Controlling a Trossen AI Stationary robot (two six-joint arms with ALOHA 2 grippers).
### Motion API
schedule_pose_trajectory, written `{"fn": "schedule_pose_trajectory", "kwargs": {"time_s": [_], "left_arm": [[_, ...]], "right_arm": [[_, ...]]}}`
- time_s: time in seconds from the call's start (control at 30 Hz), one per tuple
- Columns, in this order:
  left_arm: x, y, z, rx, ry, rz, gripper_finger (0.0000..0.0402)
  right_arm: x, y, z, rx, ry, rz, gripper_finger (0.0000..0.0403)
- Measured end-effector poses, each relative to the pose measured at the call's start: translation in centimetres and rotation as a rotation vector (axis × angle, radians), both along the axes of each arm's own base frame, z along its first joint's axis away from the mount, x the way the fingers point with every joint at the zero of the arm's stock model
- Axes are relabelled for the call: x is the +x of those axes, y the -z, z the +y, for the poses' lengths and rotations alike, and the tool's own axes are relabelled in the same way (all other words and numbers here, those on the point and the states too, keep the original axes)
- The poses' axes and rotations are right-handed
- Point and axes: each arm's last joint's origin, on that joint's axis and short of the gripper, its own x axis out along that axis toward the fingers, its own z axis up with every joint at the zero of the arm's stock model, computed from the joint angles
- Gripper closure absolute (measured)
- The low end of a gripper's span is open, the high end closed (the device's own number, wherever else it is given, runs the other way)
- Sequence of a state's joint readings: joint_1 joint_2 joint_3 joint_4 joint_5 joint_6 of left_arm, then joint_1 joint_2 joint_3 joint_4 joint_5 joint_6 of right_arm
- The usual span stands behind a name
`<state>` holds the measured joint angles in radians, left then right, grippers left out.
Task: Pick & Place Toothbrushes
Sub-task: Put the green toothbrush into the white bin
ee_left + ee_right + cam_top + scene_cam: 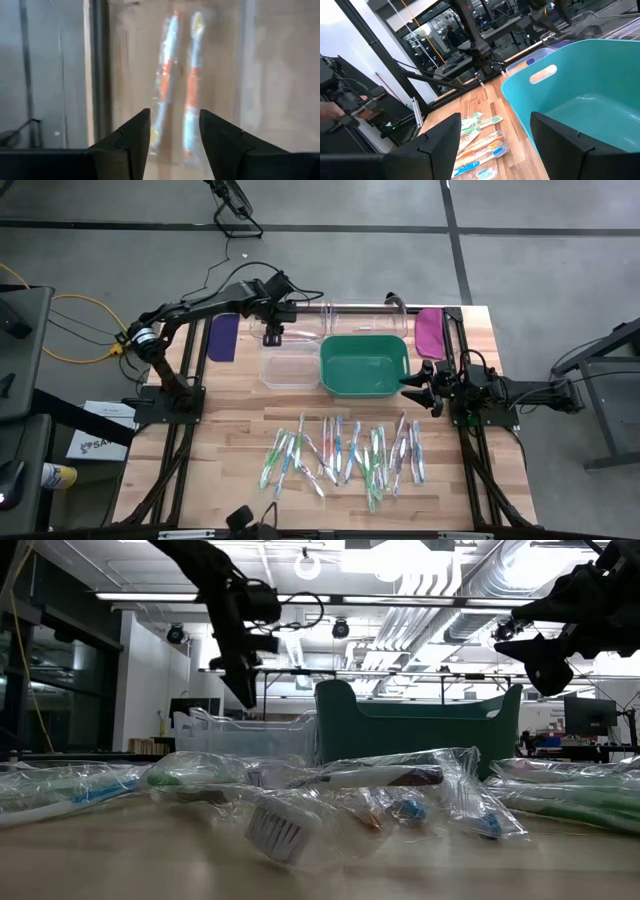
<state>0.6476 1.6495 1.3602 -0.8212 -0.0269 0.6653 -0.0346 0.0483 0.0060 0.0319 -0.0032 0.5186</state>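
Wrapped toothbrushes (345, 455) line the table's (240, 430) front edge.

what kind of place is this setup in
Probably an industrial lab or workshop, not a home. The low view shows exposed ceiling ducts and strip lights, and from above the wooden table with wrapped toothbrushes stands on a bare concrete floor.

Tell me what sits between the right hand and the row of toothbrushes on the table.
Only bare wood table. In the high view the right hand, open beside the green bin, is apart from the toothbrushes.
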Motion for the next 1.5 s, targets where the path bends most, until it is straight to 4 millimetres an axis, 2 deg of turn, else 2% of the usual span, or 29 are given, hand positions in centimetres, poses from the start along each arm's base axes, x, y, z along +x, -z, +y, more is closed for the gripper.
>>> {"fn": "schedule_pose_trajectory", "kwargs": {"time_s": [0.13, 0.27, 0.5, 0.67, 0.87, 1.03, 1.3, 1.5], "left_arm": [[-1.5, -1.8, -1.6, -0.107, -0.079, -0.044, 0.0238], [-2.3, -3.5, -4.2, -0.153, -0.146, -0.052, 0.0238], [-1.5, -4.1, -9.3, -0.162, -0.216, 0.007, 0.0238], [-0.4, -3.6, -13.5, -0.172, -0.253, 0.035, 0.0238], [-0.2, -1.2, -18.4, -0.241, -0.362, 0.063, 0.0238], [-0.2, 0.8, -21.8, -0.305, -0.463, 0.029, 0.0238], [-0.1, 1.8, -25.6, -0.417, -0.607, -0.076, 0.0238], [-0.5, 3.1, -27.4, -0.436, -0.717, -0.055, 0.0238]], "right_arm": [[0.0, 0.0, 0.0, 0.000, 0.000, 0.000, 0.0170], [0.0, 0.0, 0.0, 0.000, 0.000, 0.000, 0.0170], [0.0, 0.0, 0.0, 0.000, 0.001, -0.001, 0.0170], [0.0, 0.0, 0.0, 0.000, 0.000, -0.001, 0.0170], [0.0, 0.0, 0.0, 0.000, 0.000, -0.001, 0.0170], [0.0, 0.0, 0.0, 0.000, 0.000, -0.001, 0.0170], [0.0, 0.0, 0.0, 0.000, 0.000, 0.000, 0.0170], [0.0, 0.0, 0.0, 0.000, 0.000, 0.000, 0.0170]]}}
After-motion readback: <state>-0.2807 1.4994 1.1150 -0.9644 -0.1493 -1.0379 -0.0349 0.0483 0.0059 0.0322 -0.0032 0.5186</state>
